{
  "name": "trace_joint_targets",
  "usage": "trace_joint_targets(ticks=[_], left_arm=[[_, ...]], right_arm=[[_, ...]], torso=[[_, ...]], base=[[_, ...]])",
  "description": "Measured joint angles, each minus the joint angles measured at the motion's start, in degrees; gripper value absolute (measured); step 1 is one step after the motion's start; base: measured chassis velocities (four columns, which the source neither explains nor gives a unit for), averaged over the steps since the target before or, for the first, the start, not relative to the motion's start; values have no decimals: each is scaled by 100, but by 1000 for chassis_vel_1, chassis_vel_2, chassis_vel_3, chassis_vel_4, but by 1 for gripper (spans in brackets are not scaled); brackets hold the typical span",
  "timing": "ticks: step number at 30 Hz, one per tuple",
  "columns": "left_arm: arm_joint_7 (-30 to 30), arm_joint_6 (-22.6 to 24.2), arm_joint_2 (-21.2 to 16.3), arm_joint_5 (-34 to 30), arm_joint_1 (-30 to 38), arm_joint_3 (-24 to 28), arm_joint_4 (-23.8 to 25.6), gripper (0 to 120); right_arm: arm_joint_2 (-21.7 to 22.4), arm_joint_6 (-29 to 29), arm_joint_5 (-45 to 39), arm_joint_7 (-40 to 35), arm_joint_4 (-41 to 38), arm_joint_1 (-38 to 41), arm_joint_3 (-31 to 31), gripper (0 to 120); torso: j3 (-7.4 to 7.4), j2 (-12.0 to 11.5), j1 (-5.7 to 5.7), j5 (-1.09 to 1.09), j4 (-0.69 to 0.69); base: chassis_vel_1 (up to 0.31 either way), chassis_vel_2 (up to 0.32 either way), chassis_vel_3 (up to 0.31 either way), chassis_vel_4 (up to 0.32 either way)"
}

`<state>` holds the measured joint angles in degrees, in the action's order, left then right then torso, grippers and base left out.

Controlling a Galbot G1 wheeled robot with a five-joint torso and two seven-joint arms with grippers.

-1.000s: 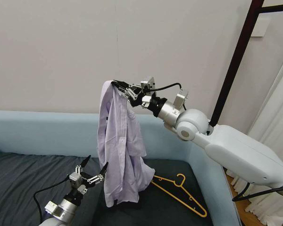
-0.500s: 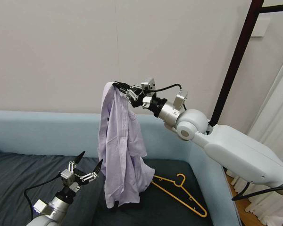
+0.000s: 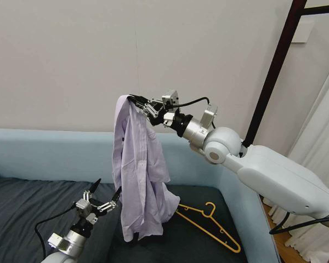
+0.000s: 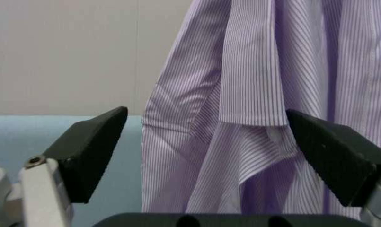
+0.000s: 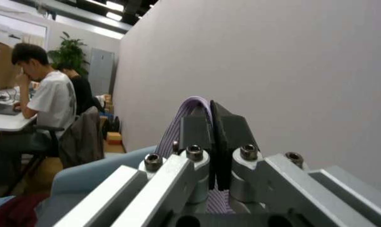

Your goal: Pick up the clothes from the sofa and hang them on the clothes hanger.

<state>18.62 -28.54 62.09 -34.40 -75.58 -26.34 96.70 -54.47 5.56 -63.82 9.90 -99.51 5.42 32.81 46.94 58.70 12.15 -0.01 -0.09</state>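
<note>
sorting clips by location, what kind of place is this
Likely a staged living-room corner in an office: a light blue sofa, a black clothes rack beside it, an office desk beyond. The right gripper holds up a purple shirt; the left gripper is open below.

White glossy R arm [image 3: 274, 175], silver wrist [image 3: 193, 129], black cable [image 3: 194, 100], L gripper [image 3: 108, 185] w/ black fingers [image 4: 92, 146], silver hex screws [image 5: 195, 152]
</note>
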Motion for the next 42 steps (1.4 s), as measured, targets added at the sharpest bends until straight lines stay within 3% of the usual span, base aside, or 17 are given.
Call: trace_joint_targets(ticks=[9, 15, 25, 31, 35, 42], left_arm=[[-27, -76, 153, 96, -24, 79, 28, 56], [-25, -80, 153, 111, -29, 96, 37, 40], [-16, -150, 127, 104, -40, 43, -8, 1], [-76, -257, 57, -68, -94, -228, 298, 0], [-532, -253, -322, -546, -146, -601, 1086, 0], [-960, -64, -871, -1099, -131, -1101, 1794, 0]], right_arm=[[-11, 7, 1, 9, 3, -1, 38, 0], [-13, 12, 2, 17, 27, -12, 39, 0], [26, 36, -11, 24, 80, -109, -41, 0], [104, 84, 52, -116, 19, -262, -162, 0], [318, 124, 185, -286, -59, -534, -403, 0], [503, 140, 146, -85, -67, -678, -644, 0]], torso=[[0, 0, 0, 0, 0], [0, 0, 0, 1, 0], [0, 0, 0, 0, 0], [0, 0, 0, -2, 1], [0, 0, 0, 2, 0], [0, 0, 0, 2, -2]], base=[[0, 0, 0, 0], [0, 0, 0, 0], [0, 0, 0, 0], [0, 0, 0, 0], [0, 0, 0, 0], [0, 0, 0, 0]])
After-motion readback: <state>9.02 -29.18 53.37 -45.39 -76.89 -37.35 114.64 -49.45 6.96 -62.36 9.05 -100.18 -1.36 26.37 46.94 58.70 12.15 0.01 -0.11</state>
